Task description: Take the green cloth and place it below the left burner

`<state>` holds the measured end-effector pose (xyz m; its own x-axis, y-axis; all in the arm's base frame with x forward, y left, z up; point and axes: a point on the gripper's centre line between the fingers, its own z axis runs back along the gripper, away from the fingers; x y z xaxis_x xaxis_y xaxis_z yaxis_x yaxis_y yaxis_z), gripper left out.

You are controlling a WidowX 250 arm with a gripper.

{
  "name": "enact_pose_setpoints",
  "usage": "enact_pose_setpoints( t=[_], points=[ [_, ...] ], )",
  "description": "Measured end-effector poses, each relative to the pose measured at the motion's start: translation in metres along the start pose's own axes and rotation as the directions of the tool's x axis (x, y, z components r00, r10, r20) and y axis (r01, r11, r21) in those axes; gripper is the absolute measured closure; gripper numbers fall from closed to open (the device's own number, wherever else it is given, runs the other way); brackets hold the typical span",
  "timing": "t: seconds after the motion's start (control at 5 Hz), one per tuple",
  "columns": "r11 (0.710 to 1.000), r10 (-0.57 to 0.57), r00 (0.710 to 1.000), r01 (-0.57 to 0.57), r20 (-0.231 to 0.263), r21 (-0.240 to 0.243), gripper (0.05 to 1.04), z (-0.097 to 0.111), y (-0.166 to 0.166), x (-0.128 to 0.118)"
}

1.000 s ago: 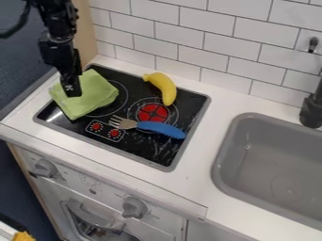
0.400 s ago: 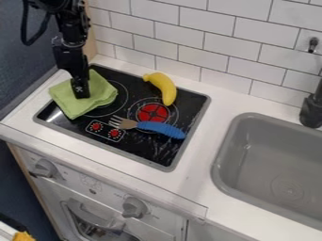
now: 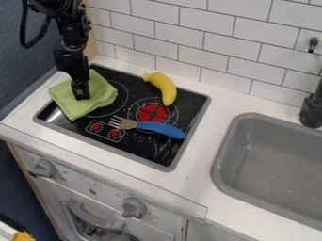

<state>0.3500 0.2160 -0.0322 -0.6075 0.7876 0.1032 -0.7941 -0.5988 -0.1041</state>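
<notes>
Your claw (image 3: 80, 96) had shifted right, onto the green cloth (image 3: 98, 94) — likely pre-grasp | apart or together: you couldn't tell | cloth partly covered the left burner (image 3: 122, 98), needing relocation

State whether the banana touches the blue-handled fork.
No, a strip of stovetop shows between the banana and the fork.
</notes>
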Motion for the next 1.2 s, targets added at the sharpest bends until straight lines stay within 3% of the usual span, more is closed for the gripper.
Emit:
enact_pose_setpoints(
  t=[1.0,1.2],
  points=[
    [0.990,0.050,0.990,-0.067,0.133,0.127,0.083,-0.001,0.075,0.050],
    [0.988,0.059,0.989,-0.077,0.134,0.134,0.083,-0.001,0.080,0.053]
  ],
)
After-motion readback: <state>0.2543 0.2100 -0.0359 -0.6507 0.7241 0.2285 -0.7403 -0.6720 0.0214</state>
